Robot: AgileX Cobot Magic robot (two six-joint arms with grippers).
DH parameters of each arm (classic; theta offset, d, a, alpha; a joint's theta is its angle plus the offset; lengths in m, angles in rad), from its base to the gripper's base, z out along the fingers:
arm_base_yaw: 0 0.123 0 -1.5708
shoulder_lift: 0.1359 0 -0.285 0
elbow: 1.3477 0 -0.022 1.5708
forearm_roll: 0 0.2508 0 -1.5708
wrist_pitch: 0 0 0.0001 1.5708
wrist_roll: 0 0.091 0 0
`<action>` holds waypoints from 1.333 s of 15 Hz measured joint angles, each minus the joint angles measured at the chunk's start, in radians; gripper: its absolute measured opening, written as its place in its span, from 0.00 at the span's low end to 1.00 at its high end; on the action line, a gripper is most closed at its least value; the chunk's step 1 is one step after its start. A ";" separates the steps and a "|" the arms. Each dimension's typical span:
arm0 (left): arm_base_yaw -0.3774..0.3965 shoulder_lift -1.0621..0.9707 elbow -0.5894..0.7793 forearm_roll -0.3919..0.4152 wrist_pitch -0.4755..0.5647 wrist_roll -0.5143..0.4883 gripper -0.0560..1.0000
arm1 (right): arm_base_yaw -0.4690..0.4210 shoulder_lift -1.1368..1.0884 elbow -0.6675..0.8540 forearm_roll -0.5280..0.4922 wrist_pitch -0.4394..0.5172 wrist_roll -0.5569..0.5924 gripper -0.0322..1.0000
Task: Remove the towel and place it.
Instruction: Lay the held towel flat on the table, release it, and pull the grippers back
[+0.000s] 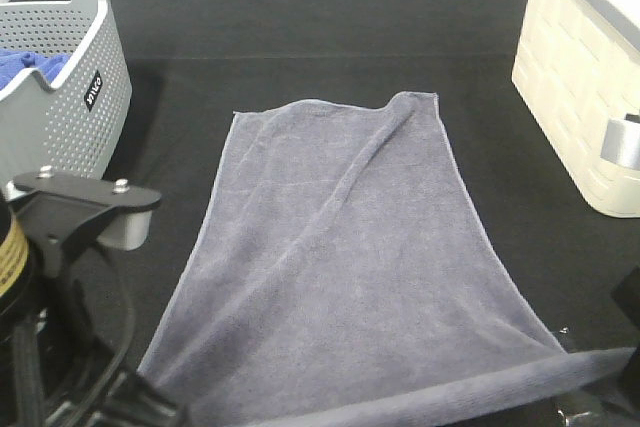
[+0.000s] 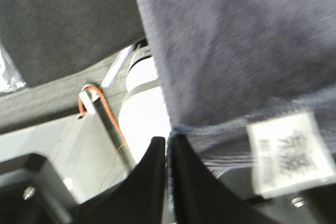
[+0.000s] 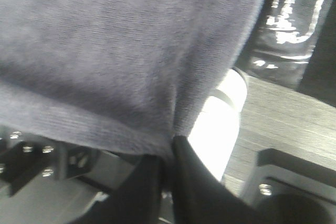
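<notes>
The slate grey-purple towel (image 1: 340, 257) lies spread lengthwise on the black table, its far end flat and its near edge lifted at both corners. My left gripper (image 2: 168, 148) is shut on the near left corner of the towel (image 2: 236, 51), beside a white label (image 2: 286, 153). My right gripper (image 3: 170, 153) is shut on the near right corner of the towel (image 3: 115, 51). In the exterior high view both grippers are below the frame's bottom edge; only parts of both arms show.
A grey perforated basket (image 1: 75, 97) holding a bright blue cloth (image 1: 25, 67) stands at the far left. A cream woven box (image 1: 580, 77) stands at the far right. The black tabletop (image 1: 330, 27) stretches behind the towel.
</notes>
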 joint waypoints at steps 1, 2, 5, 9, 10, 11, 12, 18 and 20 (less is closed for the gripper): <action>0.000 0.000 0.000 0.000 0.000 0.000 0.12 | 0.000 0.000 0.000 0.000 0.000 0.000 0.09; 0.000 0.000 0.003 0.009 0.030 -0.004 0.32 | 0.000 0.000 0.000 -0.022 0.000 0.000 0.24; 0.000 0.000 0.006 0.017 0.054 -0.004 0.76 | 0.000 0.000 0.000 -0.033 0.003 0.000 0.65; 0.000 0.000 0.009 0.017 0.058 -0.004 0.83 | -0.002 0.000 0.000 -0.038 0.004 0.000 0.76; 0.000 0.000 0.009 0.017 0.058 -0.004 0.83 | -0.002 0.000 0.000 -0.039 0.004 0.000 0.76; 0.000 0.000 0.009 0.017 0.054 -0.001 0.83 | -0.002 0.000 0.000 -0.041 0.004 0.000 0.76; 0.000 0.000 0.009 0.017 0.042 0.010 0.83 | -0.002 0.000 0.000 -0.045 0.004 -0.002 0.76; 0.064 0.000 -0.074 0.166 -0.017 0.040 0.73 | -0.002 0.002 -0.073 -0.066 -0.013 -0.021 0.65; 0.167 0.000 -0.108 0.199 -0.067 0.065 0.72 | -0.002 0.035 -0.174 -0.111 -0.026 -0.021 0.56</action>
